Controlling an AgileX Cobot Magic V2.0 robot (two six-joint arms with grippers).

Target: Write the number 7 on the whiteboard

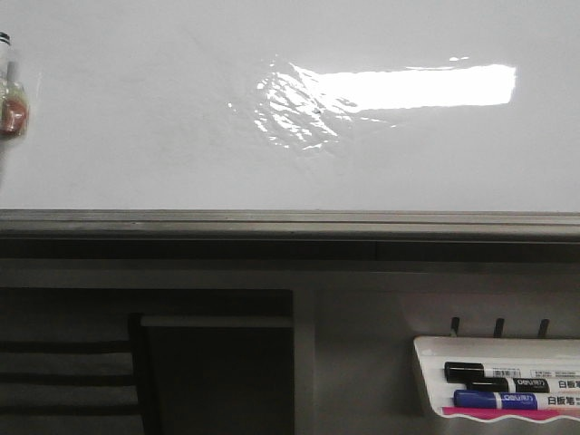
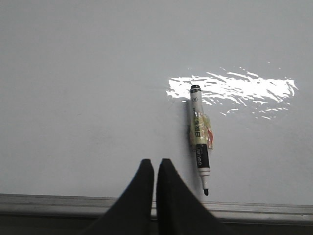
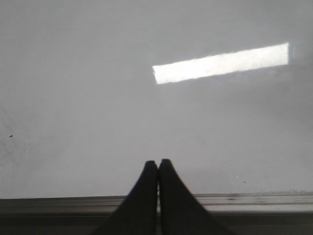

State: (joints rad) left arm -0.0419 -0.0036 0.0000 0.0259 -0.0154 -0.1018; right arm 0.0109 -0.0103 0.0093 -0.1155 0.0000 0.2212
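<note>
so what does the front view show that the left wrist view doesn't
Only the front view shows the tray below the board, holding a black-capped marker and a blue one.

Only the left wrist view shows the left gripper, fingers together, and the whole uncapped marker lying on the board; the front view catches just a sliver of it at its left edge.

Both show the whiteboard, its grey frame and the glare. No 7 is visible on the board.
</note>
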